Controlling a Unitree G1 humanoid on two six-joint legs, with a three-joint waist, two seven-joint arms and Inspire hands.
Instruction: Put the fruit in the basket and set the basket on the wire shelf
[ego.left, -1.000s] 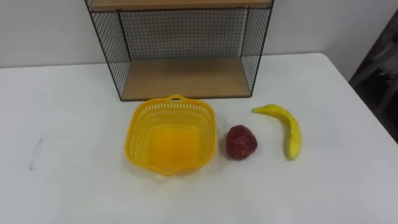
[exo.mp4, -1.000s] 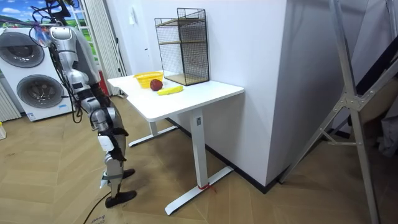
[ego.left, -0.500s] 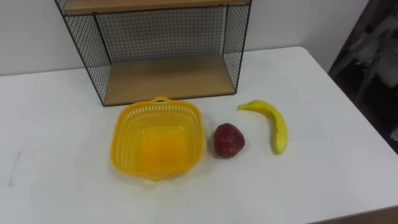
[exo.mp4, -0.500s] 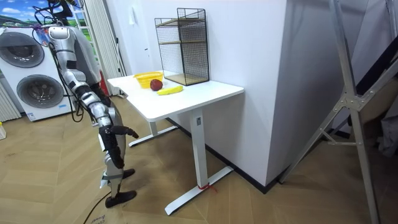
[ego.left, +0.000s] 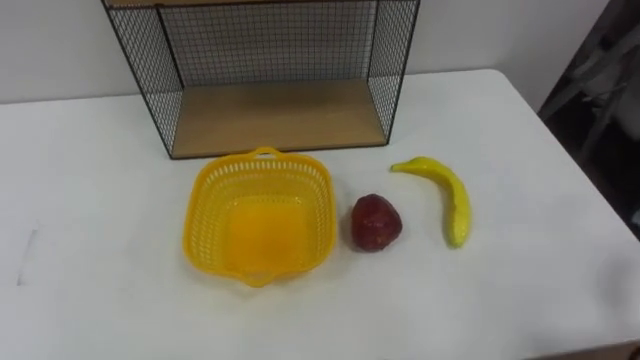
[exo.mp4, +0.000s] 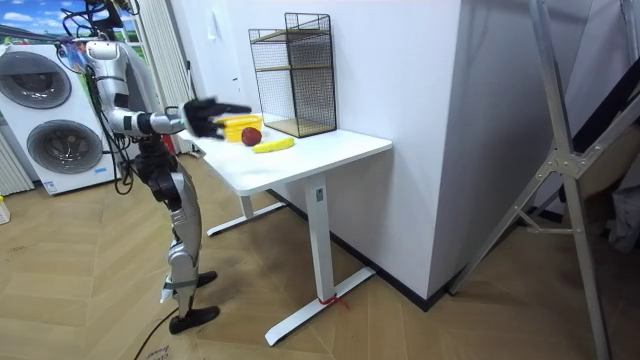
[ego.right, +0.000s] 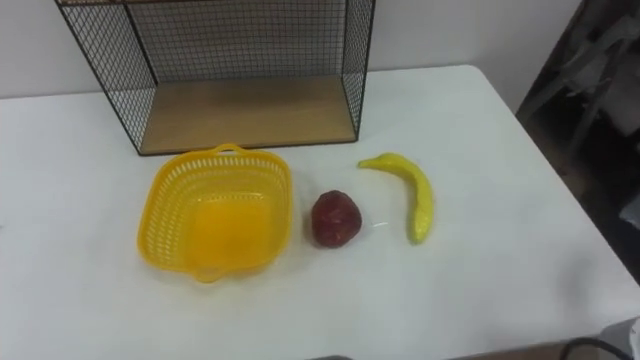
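An empty yellow plastic basket (ego.left: 205, 215) sits on the white table (ego.left: 90, 200), just in front of the wire shelf (ego.left: 275, 115) with its wooden bottom board. To the basket's right lies a dark red fruit (ego.left: 375, 222), and further right a banana (ego.left: 448, 195). In the room view I stand at the table's long edge, facing it. My right hand (exo.mp4: 213, 110) is stretched out at about table height with its fingers spread, holding nothing. It hovers in front of the basket (exo.mp4: 240, 122) and the red fruit (exo.mp4: 251, 136) as that view shows them.
The table's right edge (ego.left: 590, 200) drops to dark floor beyond the banana. A small dark mark (ego.left: 25, 255) lies on the tabletop at the left. Two washing machines (exo.mp4: 50, 110) stand behind me in the room view.
My right arm has swung up from hanging beside my leg to reaching forward at table height. The head camera has shifted slightly; basket and fruit have not moved.
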